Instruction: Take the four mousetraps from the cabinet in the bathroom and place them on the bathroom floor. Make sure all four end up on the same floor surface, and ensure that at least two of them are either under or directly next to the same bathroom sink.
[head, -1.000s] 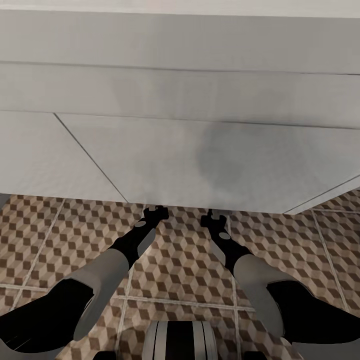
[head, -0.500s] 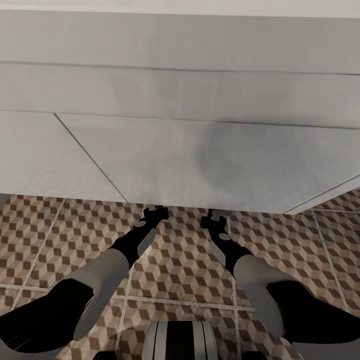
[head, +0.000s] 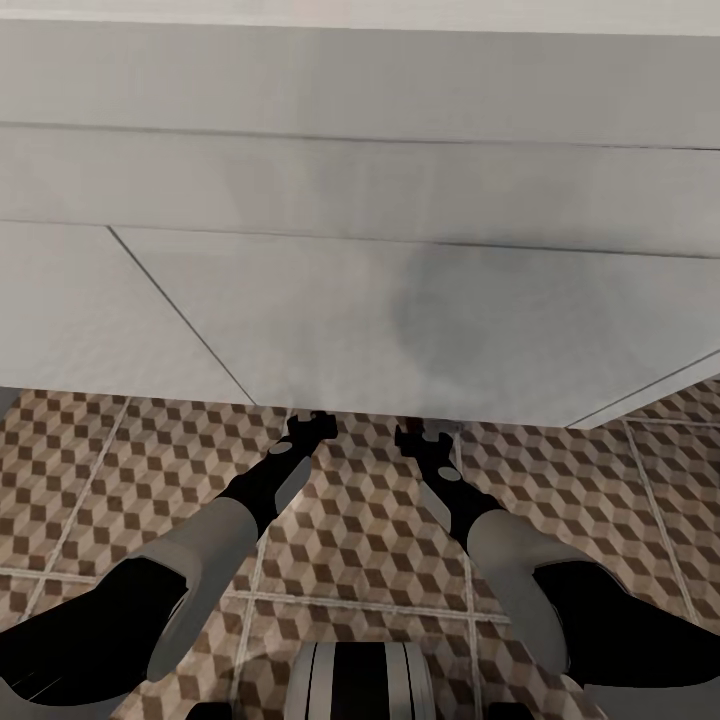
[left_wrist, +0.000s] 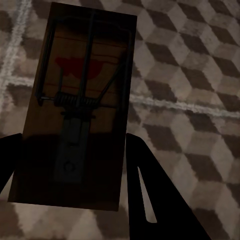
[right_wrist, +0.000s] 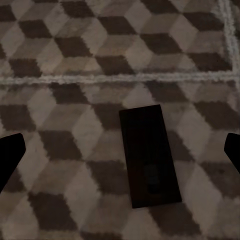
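Both arms reaching forward and low beneath the wide white rectangular wall-hung sink (head: 360, 300), close over the bathroom floor (head: 120, 460) of brown, beige and white cube-patterned tiles. Left gripper (head: 311, 424) pinching a flat tan-brown wooden mousetrap with a dark metal spring and bar (left_wrist: 80, 105), held flat between the two dark fingers (left_wrist: 150, 185), face up, just above the tiles. Probably kept level and low so the board can be set down without tipping or snapping.

Right gripper (head: 423, 436) spread wide, fingertips (right_wrist: 10, 155) at either edge of its wrist view, nothing between them. Directly below, a second dark flat rectangular mousetrap (right_wrist: 149, 155) lying on the tiles in the sink's shadow, apart from both fingers. Apparently set here, under the basin, to meet the under-sink condition.

Likely step in hand: lowering the left board beside it. Remaining traps and cabinet out of sight.
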